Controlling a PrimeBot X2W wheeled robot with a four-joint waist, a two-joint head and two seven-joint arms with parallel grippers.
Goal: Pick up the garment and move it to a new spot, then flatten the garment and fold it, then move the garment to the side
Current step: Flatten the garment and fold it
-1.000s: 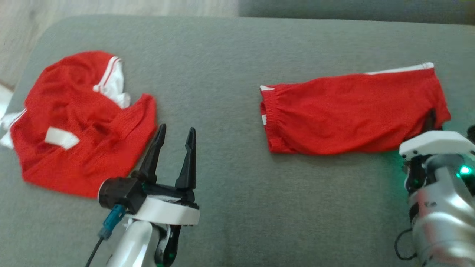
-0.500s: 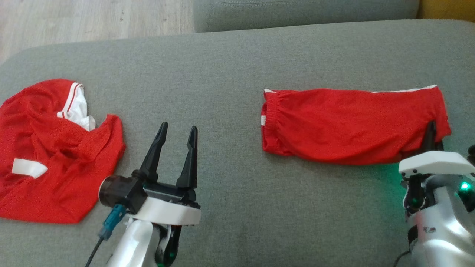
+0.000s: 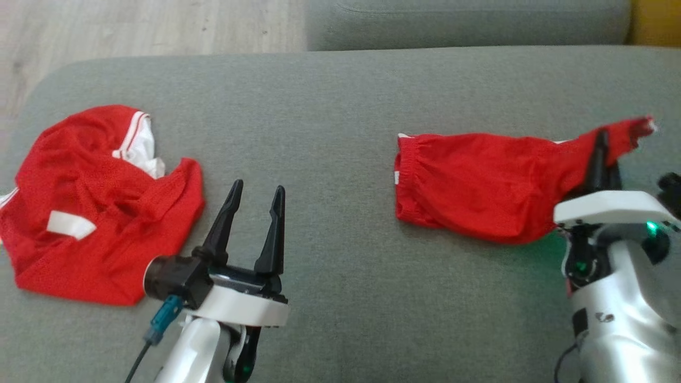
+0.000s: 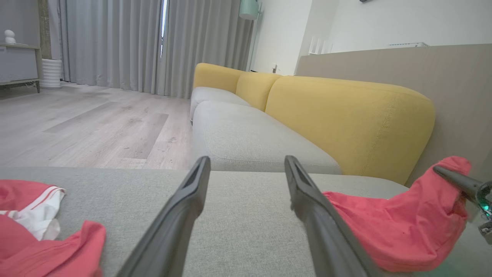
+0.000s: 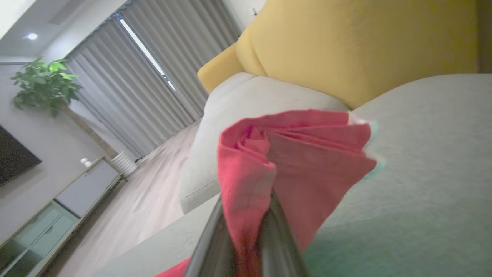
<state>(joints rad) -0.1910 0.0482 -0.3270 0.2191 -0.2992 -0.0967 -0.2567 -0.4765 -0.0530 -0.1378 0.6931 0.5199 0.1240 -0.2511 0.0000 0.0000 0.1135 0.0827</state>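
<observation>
— Lifted since a moment ago: our right gripper (image 3: 603, 141) pinches one end of the red shorts (image 3: 479, 183) off the grey cushion (image 3: 330, 133).
— Our left gripper (image 3: 258, 187) hovers spread wide, empty, near a crumpled red shirt (image 3: 96, 223).

The left gripper (image 3: 258, 187) has 2 long, black, tapering fingers (image 3: 226, 223) on a black base, set on a curved white wrist plate (image 3: 239, 309) and a glossy silver left forearm (image 3: 189, 351). A black cylinder (image 3: 170, 276) beside it carries a teal connector (image 3: 164, 319) and a thin black cable (image 3: 135, 367). Behind the dark-fingered right gripper (image 3: 603, 135) sit a flat white plate (image 3: 612, 207) and a silver right forearm (image 3: 622, 330) with a green light (image 3: 650, 227) and a small dark marking (image 3: 604, 317).
</observation>
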